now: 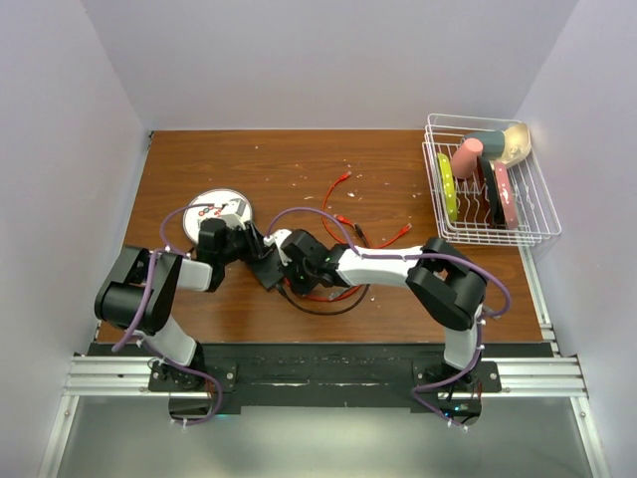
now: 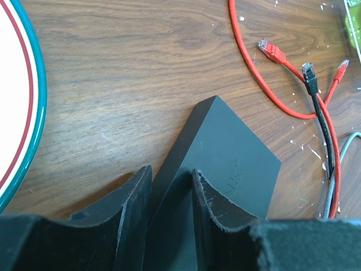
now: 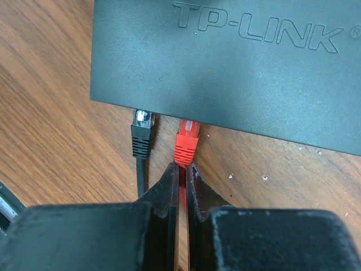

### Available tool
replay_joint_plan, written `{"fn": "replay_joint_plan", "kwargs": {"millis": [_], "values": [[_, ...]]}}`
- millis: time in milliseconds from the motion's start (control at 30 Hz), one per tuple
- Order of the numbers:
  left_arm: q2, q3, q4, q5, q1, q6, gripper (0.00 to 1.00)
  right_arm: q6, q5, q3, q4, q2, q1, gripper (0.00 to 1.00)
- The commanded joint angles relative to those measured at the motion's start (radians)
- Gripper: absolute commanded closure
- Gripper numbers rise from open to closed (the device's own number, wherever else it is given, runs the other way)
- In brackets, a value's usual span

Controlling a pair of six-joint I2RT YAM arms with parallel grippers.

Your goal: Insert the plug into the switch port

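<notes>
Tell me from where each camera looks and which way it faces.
Top external: above, behind the robot, looking down on the table; both arms show.
Left wrist: low, looking along the left tool, which clamps the switch.
Right wrist: low, facing the switch's port edge; right tool pinches the red plug.
Shared: both wrist views show the switch.

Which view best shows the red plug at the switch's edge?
Right wrist: the red plug meets the switch edge, beside a black plug. Top external hides it under the arms; left wrist misses it, showing only another corner of the switch.
</notes>
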Motion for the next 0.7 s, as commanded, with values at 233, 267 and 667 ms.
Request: {"fn": "replay_joint_plan", "kwargs": {"millis": [233,267,667], "values": [[-0.127,-0.12,-0.262,0.213,-0.116,-0.121,1.0,0.121,0.085,0.113,0.59,0.06,-0.059,1.0],[-0.138,-0.12,-0.273,0.212,-0.116,-0.122,1.0,0.139,0.077,0.107,0.598,0.061,-0.059,1.0],[-0.037,-0.17,-0.176,0.215,-0.154,-0.175,1.0,0.077,0.101,0.104,0.642,0.049,-0.059,1.0]]}}
